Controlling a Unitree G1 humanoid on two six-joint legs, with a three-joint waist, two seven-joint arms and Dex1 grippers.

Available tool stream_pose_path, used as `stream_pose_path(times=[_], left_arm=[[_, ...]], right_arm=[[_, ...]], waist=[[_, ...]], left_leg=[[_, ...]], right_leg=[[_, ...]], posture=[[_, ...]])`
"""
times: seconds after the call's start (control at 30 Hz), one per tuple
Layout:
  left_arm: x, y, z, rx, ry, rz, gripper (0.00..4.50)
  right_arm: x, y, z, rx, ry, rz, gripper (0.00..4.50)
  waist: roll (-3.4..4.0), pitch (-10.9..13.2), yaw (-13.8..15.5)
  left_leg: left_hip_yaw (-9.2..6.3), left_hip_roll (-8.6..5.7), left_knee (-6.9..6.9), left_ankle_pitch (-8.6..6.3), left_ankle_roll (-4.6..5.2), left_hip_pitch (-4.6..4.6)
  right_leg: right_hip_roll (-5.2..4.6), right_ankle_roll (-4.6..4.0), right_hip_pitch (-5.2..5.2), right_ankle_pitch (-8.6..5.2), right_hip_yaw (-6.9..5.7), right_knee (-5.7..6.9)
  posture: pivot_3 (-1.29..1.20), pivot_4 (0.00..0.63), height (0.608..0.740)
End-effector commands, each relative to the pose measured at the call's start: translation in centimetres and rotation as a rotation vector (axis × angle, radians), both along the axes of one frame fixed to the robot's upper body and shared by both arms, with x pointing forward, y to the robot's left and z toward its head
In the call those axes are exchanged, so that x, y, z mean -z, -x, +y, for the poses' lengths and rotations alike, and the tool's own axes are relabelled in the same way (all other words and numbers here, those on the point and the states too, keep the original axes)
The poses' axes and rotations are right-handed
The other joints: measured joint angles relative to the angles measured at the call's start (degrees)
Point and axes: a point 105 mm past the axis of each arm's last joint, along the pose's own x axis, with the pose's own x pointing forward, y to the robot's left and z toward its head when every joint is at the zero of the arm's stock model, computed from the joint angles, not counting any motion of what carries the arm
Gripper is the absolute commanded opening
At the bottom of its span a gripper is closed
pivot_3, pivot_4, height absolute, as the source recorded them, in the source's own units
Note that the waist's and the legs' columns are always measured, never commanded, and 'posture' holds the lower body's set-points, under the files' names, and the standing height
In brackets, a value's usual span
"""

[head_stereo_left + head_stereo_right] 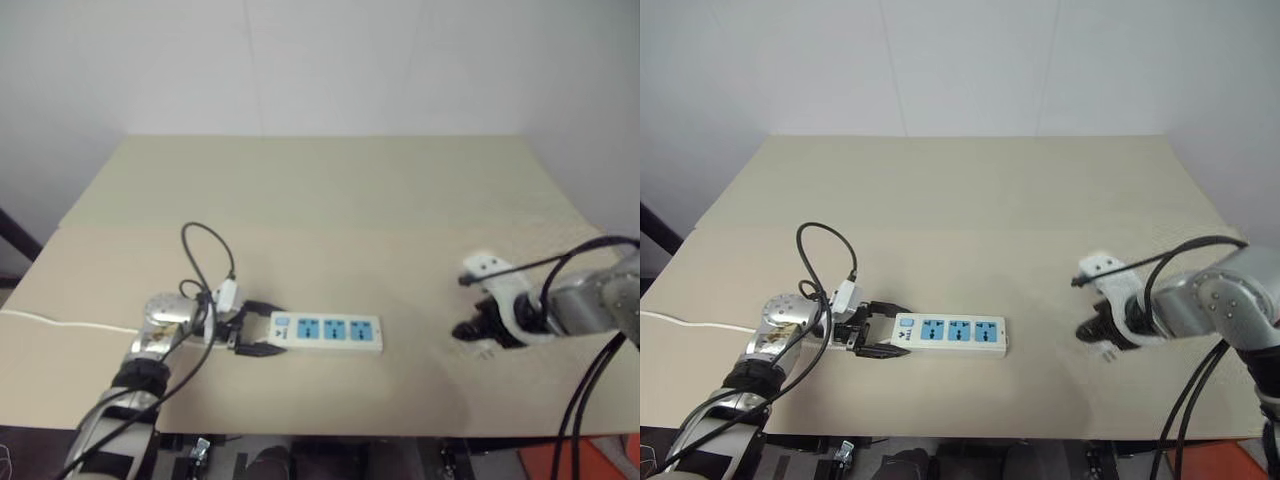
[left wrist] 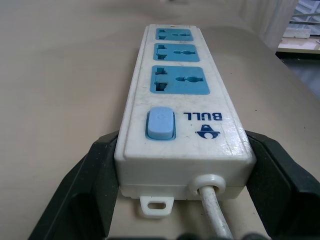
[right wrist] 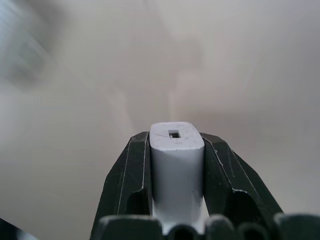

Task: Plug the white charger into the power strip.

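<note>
The power strip [image 1: 330, 332], a long white bar with three blue sockets, lies flat on the tan table [image 1: 330, 200], near its front edge. My left gripper [image 1: 262, 328] is shut on its switch end, one black finger [image 2: 95, 185] on each long side, and the blue switch [image 2: 160, 124] sits just ahead of them. The white charger [image 3: 176, 160] is clamped upright in my shut right gripper [image 3: 175, 140], its end with a small slot facing away. That gripper [image 1: 478, 328] hangs just above the table, well to the right of the strip.
The strip's thin white cord [image 1: 60, 322] runs left off the table. Black cables [image 1: 200, 245] loop above my left wrist, and more trail from the right arm [image 1: 590, 400]. Bare tabletop lies between the strip and the right gripper, with a wall behind.
</note>
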Motion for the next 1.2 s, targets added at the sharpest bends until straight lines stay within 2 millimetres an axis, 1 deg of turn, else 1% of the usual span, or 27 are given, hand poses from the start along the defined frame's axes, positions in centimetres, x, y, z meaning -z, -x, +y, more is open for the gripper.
stream_pose_path(times=[0.03,0.07,0.1,0.17,0.23,0.3,0.4,0.47,0.57,0.73,0.83,0.97,1.2], left_arm=[[-0.3,-0.4,0.0,0.006,-0.016,-0.01,3.37],[-0.3,-0.5,-0.1,0.005,-0.017,-0.011,3.37],[-0.3,-0.6,-0.1,0.005,-0.018,-0.011,3.37],[-0.4,-0.7,-0.1,0.004,-0.017,-0.011,3.37],[-0.5,-0.8,-0.2,0.003,-0.014,-0.011,3.37],[-0.5,-0.9,-0.2,0.001,-0.011,-0.008,3.37],[-0.7,-1.2,-0.1,-0.013,-0.006,-0.004,3.37],[-0.8,-1.3,0.0,-0.016,-0.006,-0.003,3.37],[-0.7,-1.3,0.0,-0.013,-0.013,0.005,3.37],[-0.7,-1.3,-0.1,-0.007,-0.02,0.012,3.37],[-0.6,-1.3,-0.1,-0.006,-0.021,0.014,3.37],[-0.6,-1.4,-0.1,-0.009,-0.021,0.016,3.37],[-0.5,-1.4,-0.1,-0.013,-0.02,0.013,3.37]], right_arm=[[-3.3,-1.6,2.0,-0.049,-0.17,-0.224,1.1],[-4.3,-2.0,3.2,-0.102,-0.258,-0.324,1.1],[-5.0,-2.2,4.0,-0.145,-0.311,-0.393,1.1],[-5.5,-2.3,5.7,-0.241,-0.439,-0.486,1.1],[-5.6,-2.6,6.9,-0.297,-0.552,-0.551,1.1],[-5.5,-2.9,7.4,-0.314,-0.59,-0.613,1.1],[-5.2,-2.9,9.3,-0.42,-0.704,-0.715,1.1],[-5.0,-2.8,10.1,-0.459,-0.775,-0.754,1.1],[-4.3,-2.9,10.7,-0.495,-0.847,-0.77,1.1],[-2.2,-3.3,12.4,-0.556,-0.891,-0.754,1.1],[-1.2,-3.3,13.3,-0.599,-0.924,-0.705,1.1],[0.2,-2.8,14.4,-0.672,-0.919,-0.653,1.1],[1.1,-2.7,15.9,-0.7,-0.928,-0.654,1.1]], waist=[[-0.05,-0.03,0.0],[-0.05,-0.03,-0.01],[-0.06,-0.04,0.05],[-0.05,-0.05,-0.06],[-0.04,-0.06,-0.29],[-0.03,-0.06,-0.44],[-0.03,-0.08,-0.64],[-0.02,-0.09,-0.62],[-0.03,-0.11,-0.69],[-0.01,-0.12,-0.76],[-0.01,-0.12,-0.75],[0.0,-0.13,-0.78],[0.01,-0.14,-0.78]], left_leg=[[-0.01,0.0,0.0,0.0,0.0,0.0],[-0.02,0.01,0.01,0.0,0.0,0.0],[-0.01,-0.01,0.02,0.0,0.0,-0.01],[-0.03,0.0,0.03,0.0,0.01,-0.01],[-0.02,0.0,0.07,0.0,0.01,-0.01],[-0.02,-0.01,0.12,0.0,0.01,0.0],[-0.03,0.0,0.17,0.01,0.0,0.04],[-0.02,0.01,0.17,0.01,-0.01,0.05],[-0.05,0.05,0.19,0.02,-0.03,0.06],[-0.04,0.05,0.21,0.03,-0.04,0.09],[-0.05,0.04,0.22,0.04,-0.05,0.1],[-0.08,0.04,0.24,0.04,-0.07,0.1],[-0.09,0.04,0.25,0.07,-0.11,0.12]], right_leg=[[0.01,0.0,0.02,0.0,-0.01,0.0],[0.02,0.01,0.03,0.01,0.0,0.01],[0.02,0.02,0.02,0.01,0.01,0.03],[0.05,0.06,0.03,0.04,0.02,0.1],[0.06,0.1,0.05,0.06,0.02,0.15],[0.07,0.11,0.04,0.07,0.05,0.17],[0.1,0.1,0.07,0.07,0.05,0.22],[0.12,0.1,0.04,0.07,0.1,0.22],[0.19,0.05,0.04,0.1,0.12,0.3],[0.21,0.04,0.01,0.11,0.13,0.44],[0.2,0.04,-0.03,0.11,0.16,0.57],[0.2,0.04,-0.05,0.11,0.17,0.6],[0.21,0.03,-0.07,0.11,0.17,0.69]], posture=[[0.0,0.15,0.74],[0.0,0.15,0.74],[0.0,0.15,0.74],[0.0,0.15,0.74],[0.0,0.15,0.74],[0.0,0.15,0.74],[0.0,0.15,0.74],[0.0,0.15,0.74],[0.0,0.15,0.74],[0.0,0.15,0.74],[0.0,0.15,0.74],[0.0,0.15,0.74],[0.0,0.15,0.74]])
